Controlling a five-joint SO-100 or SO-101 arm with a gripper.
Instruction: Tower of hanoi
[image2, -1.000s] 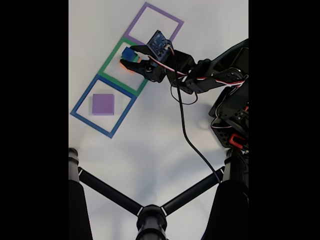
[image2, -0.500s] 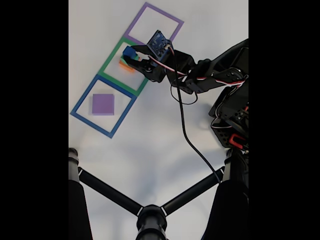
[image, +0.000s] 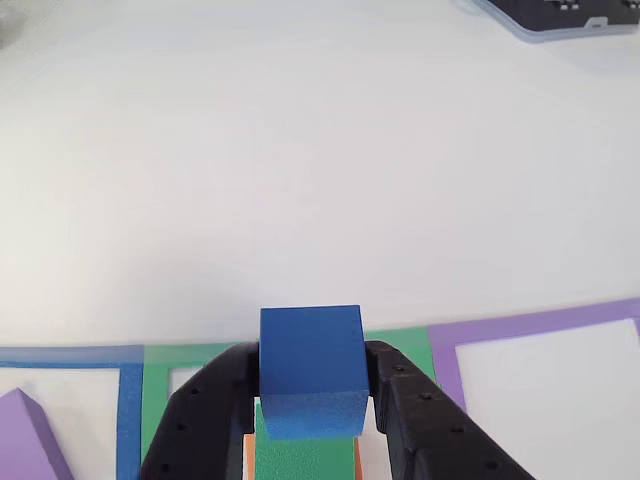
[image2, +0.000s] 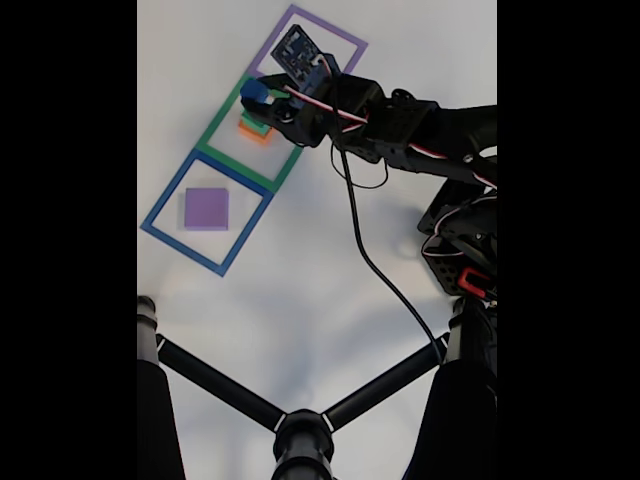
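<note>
My gripper (image: 312, 378) is shut on the small blue block (image: 310, 350), which sits between the two black fingers. In the fixed view the gripper (image2: 257, 96) holds the blue block (image2: 254, 91) raised above the stack. Right under it lies the green block (image: 305, 458) on the orange block (image: 248, 458); in the fixed view the green block (image2: 257, 124) and orange block (image2: 251, 134) lie inside the green tape square (image2: 220, 116). The purple block (image2: 206, 208) lies alone in the blue tape square (image2: 167, 192), and its corner (image: 25, 440) shows at lower left.
The purple tape square (image2: 328, 26) next to the stack has nothing in it. The arm's body and base (image2: 465, 230) fill the right side, with a black cable (image2: 375, 275) trailing down. Black tripod legs (image2: 300, 430) cross the bottom. A dark object (image: 560, 15) lies at the far edge.
The gripper has lifted the blue block off the green block and carried it up and slightly toward the top of the fixed view. The other blocks have not moved.
</note>
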